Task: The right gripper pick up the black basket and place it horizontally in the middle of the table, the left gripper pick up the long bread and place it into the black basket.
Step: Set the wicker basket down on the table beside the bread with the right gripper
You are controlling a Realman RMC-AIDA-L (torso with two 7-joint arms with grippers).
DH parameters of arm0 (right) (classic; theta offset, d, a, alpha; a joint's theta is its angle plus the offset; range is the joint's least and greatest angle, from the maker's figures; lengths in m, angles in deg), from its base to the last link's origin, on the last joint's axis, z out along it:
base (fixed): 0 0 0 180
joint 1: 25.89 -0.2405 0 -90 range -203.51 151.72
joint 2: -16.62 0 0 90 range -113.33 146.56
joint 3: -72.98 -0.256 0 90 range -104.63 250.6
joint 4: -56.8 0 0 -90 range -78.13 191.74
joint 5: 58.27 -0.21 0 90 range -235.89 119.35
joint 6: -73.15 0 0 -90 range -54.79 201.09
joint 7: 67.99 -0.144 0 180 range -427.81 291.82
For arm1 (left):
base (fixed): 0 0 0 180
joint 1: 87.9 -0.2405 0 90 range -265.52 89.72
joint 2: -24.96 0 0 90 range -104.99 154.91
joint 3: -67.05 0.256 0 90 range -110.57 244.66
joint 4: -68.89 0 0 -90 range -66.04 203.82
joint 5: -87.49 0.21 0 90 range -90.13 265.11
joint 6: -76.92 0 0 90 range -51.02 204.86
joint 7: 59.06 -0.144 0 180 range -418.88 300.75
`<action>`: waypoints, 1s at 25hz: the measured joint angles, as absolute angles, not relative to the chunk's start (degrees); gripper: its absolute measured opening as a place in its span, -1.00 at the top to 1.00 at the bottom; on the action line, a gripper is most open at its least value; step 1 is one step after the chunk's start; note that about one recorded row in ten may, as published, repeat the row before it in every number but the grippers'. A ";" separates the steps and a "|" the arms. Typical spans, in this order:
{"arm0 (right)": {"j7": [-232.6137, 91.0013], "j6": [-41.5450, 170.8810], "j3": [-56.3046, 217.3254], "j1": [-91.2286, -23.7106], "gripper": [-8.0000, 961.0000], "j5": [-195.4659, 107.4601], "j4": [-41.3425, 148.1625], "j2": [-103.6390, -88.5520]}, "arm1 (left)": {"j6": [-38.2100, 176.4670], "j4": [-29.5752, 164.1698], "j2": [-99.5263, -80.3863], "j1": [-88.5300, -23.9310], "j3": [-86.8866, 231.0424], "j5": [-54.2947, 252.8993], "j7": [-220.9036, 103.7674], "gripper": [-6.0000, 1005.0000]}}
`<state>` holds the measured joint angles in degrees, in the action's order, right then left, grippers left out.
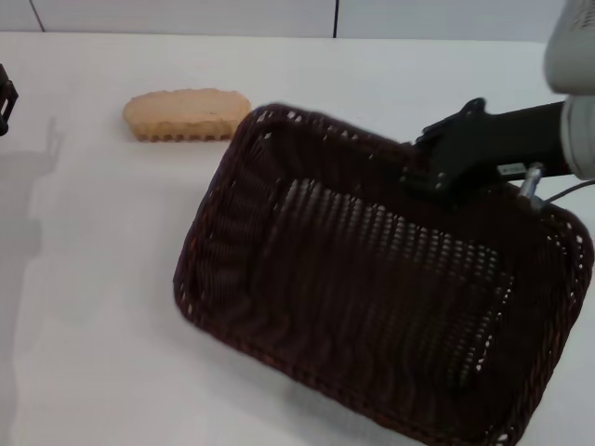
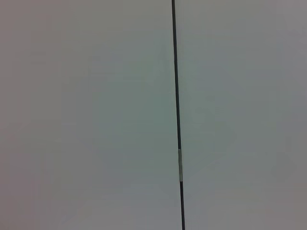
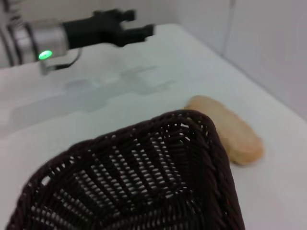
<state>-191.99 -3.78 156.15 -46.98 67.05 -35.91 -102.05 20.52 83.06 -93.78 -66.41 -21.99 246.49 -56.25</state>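
Note:
The black basket (image 1: 372, 288) is large, dark and woven. It hangs tilted and askew over the right half of the white table (image 1: 93, 279). My right gripper (image 1: 429, 177) is shut on the basket's far rim. The right wrist view shows the basket's corner (image 3: 144, 187) close up. The long bread (image 1: 188, 114) lies flat on the table beyond the basket's left corner, apart from it, and also shows in the right wrist view (image 3: 228, 129). My left gripper (image 1: 6, 98) is at the far left edge, away from the bread. The right wrist view shows it (image 3: 141, 24) open and empty above the table.
The table's back edge meets a pale wall with a dark vertical seam (image 1: 336, 17). The left wrist view shows only a plain pale surface with a thin dark seam (image 2: 177, 115). Bare tabletop lies left of the basket and in front of the bread.

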 joint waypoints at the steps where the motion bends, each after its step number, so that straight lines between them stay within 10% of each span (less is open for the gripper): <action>1: -191.11 -4.30 156.12 -48.00 0.60 67.04 -35.05 -102.09 | 20.52 83.06 -93.78 -66.43 -21.98 246.49 -56.25 -0.57; 25: -179.58 2.86 160.17 -60.42 0.57 65.44 -17.47 -102.57 | 20.42 83.03 -93.92 -66.21 -21.81 246.63 -55.80 -0.57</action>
<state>-179.58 2.86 160.17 -60.42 65.44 -17.47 -102.57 20.42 83.03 -93.92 -66.21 -21.81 246.63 -55.80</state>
